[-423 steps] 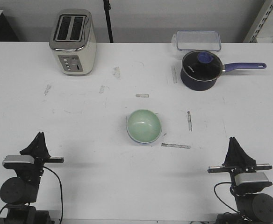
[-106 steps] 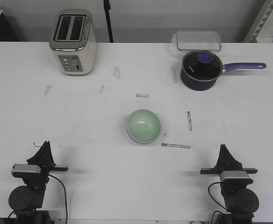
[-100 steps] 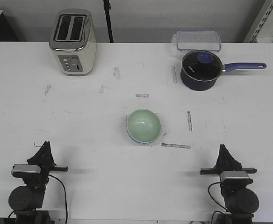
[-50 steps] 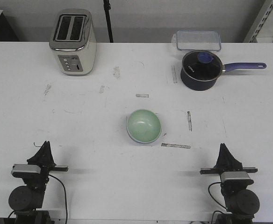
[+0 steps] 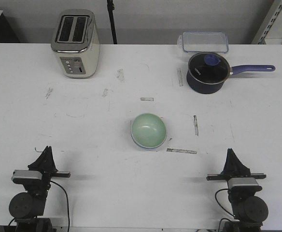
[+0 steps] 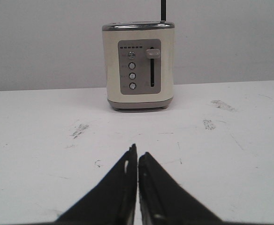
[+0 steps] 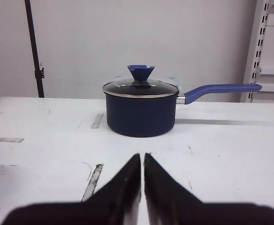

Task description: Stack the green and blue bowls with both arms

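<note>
green bowl (image 5: pixel 148 130) nested | blue bowl (image 5: pixel 133 135) mostly hidden beneath

White table (image 5: pixel 83 135), scuffed w/ tape bits. Toaster (image 5: pixel 75 43) near far left corner. Navy saucepan (image 5: pixel 207 71) w/ glass lid toward far right, clear container (image 5: pixel 204 41) just behind it at far edge. Green bowl (image 5: pixel 148 130) at center, sitting in a blue bowl (image 5: pixel 134 139), only its rim showing.

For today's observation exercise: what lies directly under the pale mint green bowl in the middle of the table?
A thin periwinkle blue rim peeks out beneath the pale mint green bowl, so the blue bowl seems nested underneath. Its body is covered and cannot be seen.
</note>
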